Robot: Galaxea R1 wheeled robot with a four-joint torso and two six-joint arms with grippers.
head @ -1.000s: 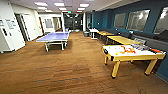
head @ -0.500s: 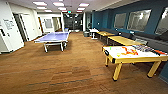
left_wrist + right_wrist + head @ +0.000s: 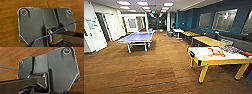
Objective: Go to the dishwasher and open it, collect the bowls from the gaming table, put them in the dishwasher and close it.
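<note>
A: What does the head view show?
B: A long room with a brown wood-patterned floor (image 3: 146,72). On the left stands a blue table-tennis table on pale legs (image 3: 137,37). On the right, nearest the camera, is a yellow-framed games table with a white top and orange markings (image 3: 216,56); small dark and coloured items lie on its far end, too blurred to name. Behind it a row of yellow-topped tables (image 3: 206,40) runs along a dark blue wall with framed panels (image 3: 224,18). White walls and doorways (image 3: 109,23) line the left side.
A: The dishwasher, the bowls?
B: I cannot make out either in this room.
A: And the left wrist view?
B: The robot's dark plate, a thin blue cable (image 3: 60,29) crossing it, and the brown floor behind.
A: The left claw?
B: I cannot tell how it stands.
A: The right wrist view?
B: Again the dark plate over the brown floor, with a blue cable at its edge. I cannot tell the right claw's state either.
</note>
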